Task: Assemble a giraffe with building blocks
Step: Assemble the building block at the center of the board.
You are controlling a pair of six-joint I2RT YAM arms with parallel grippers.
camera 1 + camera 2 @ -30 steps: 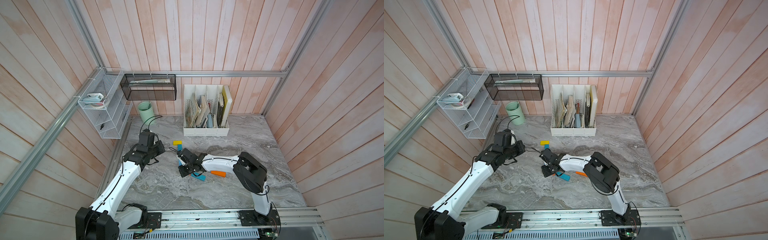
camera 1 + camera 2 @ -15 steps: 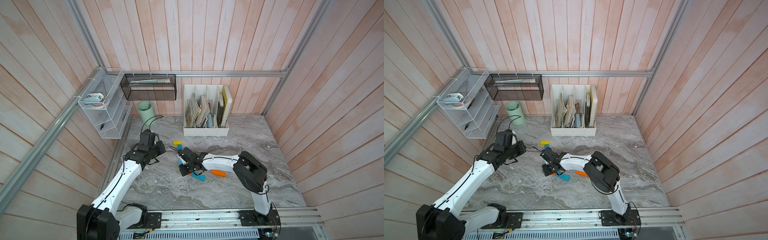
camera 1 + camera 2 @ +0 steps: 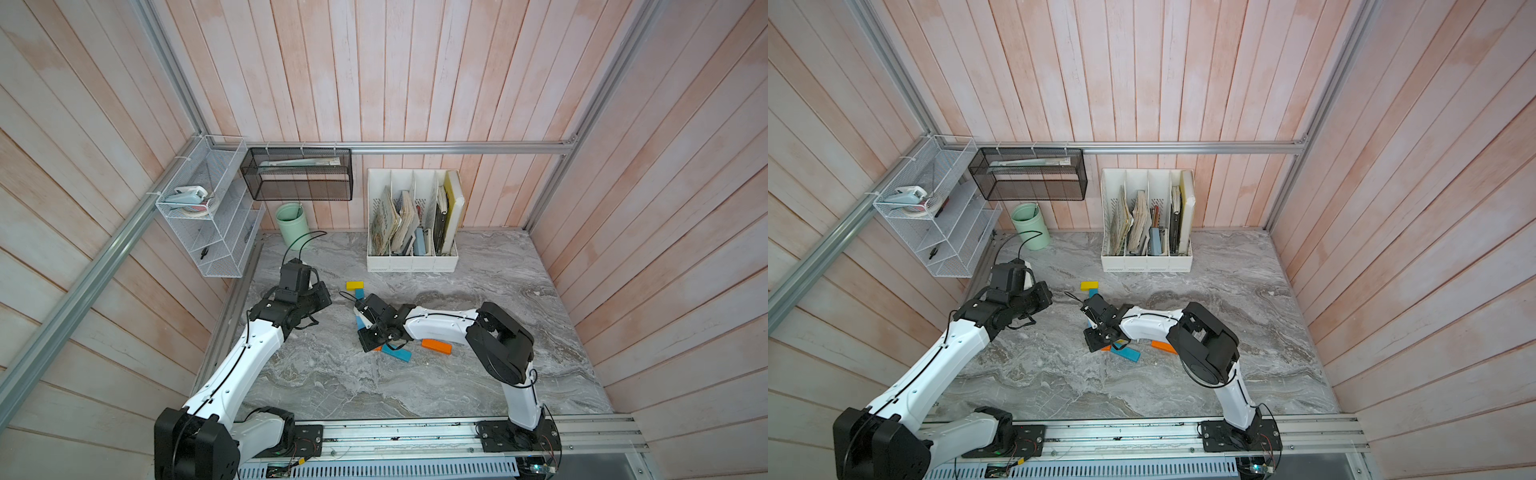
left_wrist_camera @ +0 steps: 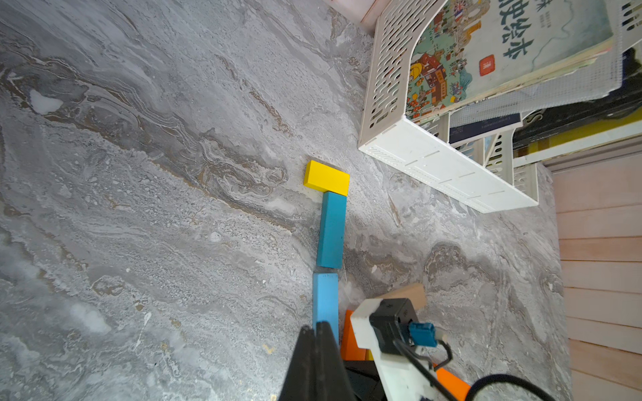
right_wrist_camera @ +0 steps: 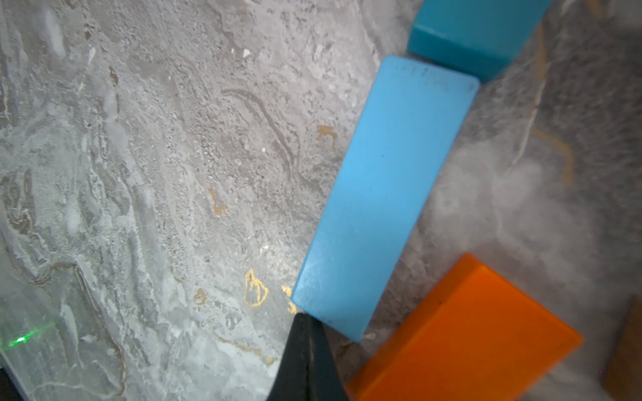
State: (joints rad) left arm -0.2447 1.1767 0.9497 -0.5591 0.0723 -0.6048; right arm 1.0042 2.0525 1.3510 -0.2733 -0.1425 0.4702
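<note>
On the marble table, a yellow block [image 4: 326, 177], a teal block [image 4: 332, 231] and a light blue block [image 4: 325, 298] lie end to end in a line; both top views show the yellow one [image 3: 354, 285] [image 3: 1089, 285]. My right gripper [image 5: 305, 317] is shut and empty, its tip at the light blue block's [image 5: 385, 194] near end corner, with an orange block [image 5: 465, 330] beside it. A second teal block [image 3: 397, 352] and a second orange block [image 3: 436, 346] lie loose under the right arm. My left gripper [image 4: 317, 324] is shut, empty, to the left of the line. A tan block [image 4: 406, 293] peeks out behind the right wrist.
A white file holder [image 3: 411, 262] with books stands at the back. A green cup [image 3: 292, 224] sits in the back left corner, below a black mesh basket [image 3: 297, 174] and a white wire rack [image 3: 203, 232] on the walls.
Hardly anything differs: both arms hold nearly the same pose and the blocks lie where they lay.
</note>
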